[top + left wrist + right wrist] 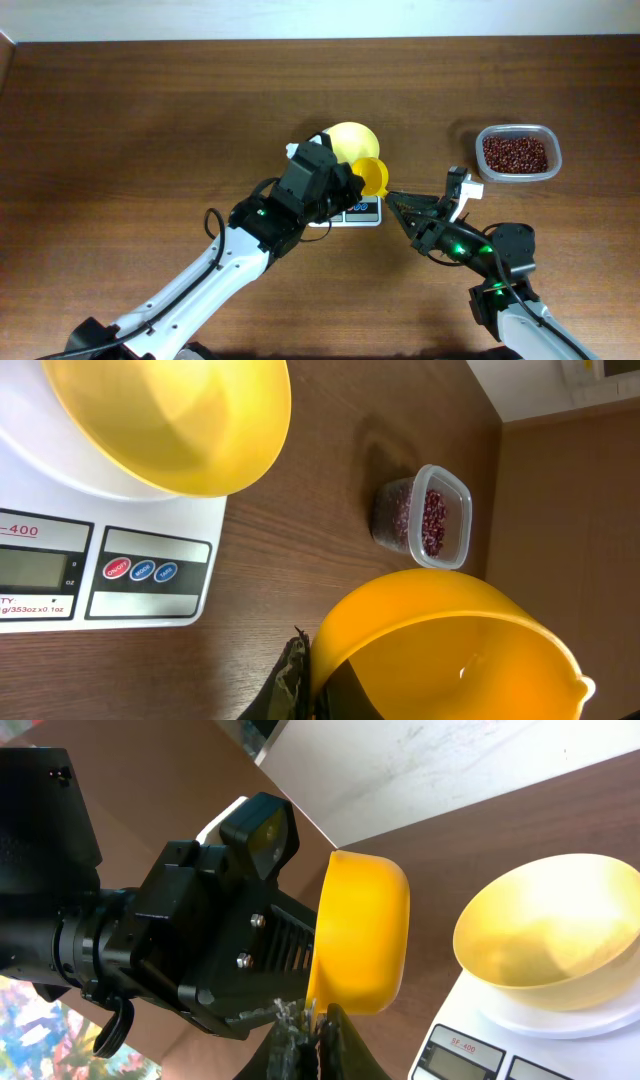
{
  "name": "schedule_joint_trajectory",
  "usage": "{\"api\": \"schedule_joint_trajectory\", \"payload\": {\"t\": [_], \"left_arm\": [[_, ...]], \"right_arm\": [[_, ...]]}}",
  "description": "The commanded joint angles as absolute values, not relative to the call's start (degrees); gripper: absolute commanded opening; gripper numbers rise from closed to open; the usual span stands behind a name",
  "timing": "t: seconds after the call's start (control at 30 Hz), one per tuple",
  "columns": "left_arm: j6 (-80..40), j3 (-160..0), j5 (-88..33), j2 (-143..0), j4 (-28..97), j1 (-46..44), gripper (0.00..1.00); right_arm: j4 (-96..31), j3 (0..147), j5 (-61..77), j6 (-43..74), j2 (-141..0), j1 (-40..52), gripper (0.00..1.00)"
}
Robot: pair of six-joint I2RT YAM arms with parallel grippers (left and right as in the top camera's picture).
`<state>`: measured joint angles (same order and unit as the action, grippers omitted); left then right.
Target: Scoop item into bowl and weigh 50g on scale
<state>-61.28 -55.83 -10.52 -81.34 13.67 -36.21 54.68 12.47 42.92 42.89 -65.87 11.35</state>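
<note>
Nearest the front edge of the worktop [150, 100], both arms reach inward to its middle. The right gripper [312, 1038] has its jaws almost together, and the short handle of the yellow scoop [365, 930] runs down between the tips. It appears to pinch that handle, though the contact itself is partly hidden. The left gripper [348, 184] is closed tight on the same scoop from the opposite side. The scoop cup is empty (the left wrist view looks straight into it).

Just beyond the scoop stands the digital kitchen scale [150, 570], with the pale yellow bowl [170, 430] seated on its platform. The bowl is empty.

Farthest out, near the right edge, the reddish-brown beans [515, 153] lie in the clear plastic tub [548, 170], well apart from the scale.

Step in hand, as a judgement: the scoop is being passed between grippers and no beans have been scooped. The next move calls for one gripper to release, after which the other carries the scoop level to the tub.
</note>
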Motion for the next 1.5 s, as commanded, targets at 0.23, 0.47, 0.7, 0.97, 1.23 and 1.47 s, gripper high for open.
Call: {"api": "schedule_joint_trajectory", "payload": {"t": [0.23, 0.47, 0.7, 0.97, 1.23, 1.47], "left_arm": [[-59.44, -56.90, -11.79, -81.54, 14.22, -36.71, 0.00], [-59.44, -56.90, -11.60, -81.54, 14.20, -36.71, 0.11], [-58.22, -56.90, -10.07, -81.52, 12.05, -36.58, 0.33], [-44.12, -57.01, -10.04, -81.23, 3.20, -36.38, 0.71], [-40.10, -57.14, -13.76, -81.19, 5.02, -26.39, 0.97], [-16.12, -57.19, -14.37, -77.65, 6.90, -24.10, 0.99]], "right_arm": [[55.05, 13.37, 41.93, 42.46, -66.02, 11.62, 0.04], [55.05, 13.37, 41.91, 42.44, -66.02, 11.62, 0.04], [55.05, 13.37, 37.39, 42.17, -66.02, 11.60, 0.04], [53.36, 13.54, 25.96, 38.57, -66.02, 11.55, 0.04], [52.64, 17.04, 22.37, 33.19, -66.00, 11.49, 0.04], [34.98, 30.81, 18.17, 25.63, -66.00, 11.49, 0.04]]}}
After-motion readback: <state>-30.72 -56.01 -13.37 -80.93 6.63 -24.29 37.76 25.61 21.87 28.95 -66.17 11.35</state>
